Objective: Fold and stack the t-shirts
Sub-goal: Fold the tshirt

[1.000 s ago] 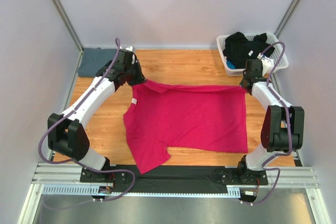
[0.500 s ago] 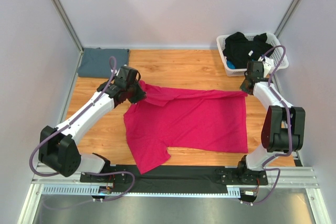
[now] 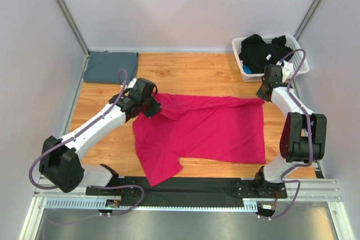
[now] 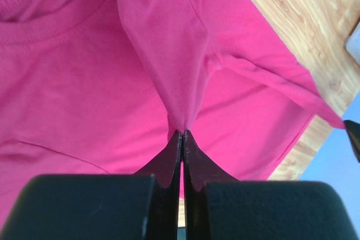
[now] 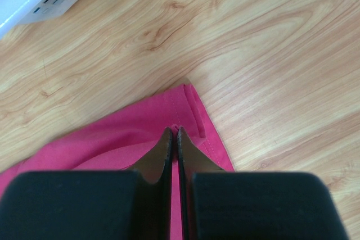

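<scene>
Currently two t-shirts: magenta t-shirt [image 3: 208,130] spread out, left gripper [image 4: 181,133] and right gripper [image 5: 173,131] each clamped on its far edge; blue-grey t-shirt [image 3: 109,67] folded beyond its far-left corner.

White lattice basket [image 3: 245,75] is set at the far right corner of the wooden table [image 3: 191,68]. Black cloth [image 3: 256,51] is heaped inside it. A black strip [image 3: 197,186] is laid along the near edge.

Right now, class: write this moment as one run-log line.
left tool: shut on magenta-pink cloth t-shirt | right tool: shut on its corner | slate blue-grey folded t-shirt: far-left
</scene>
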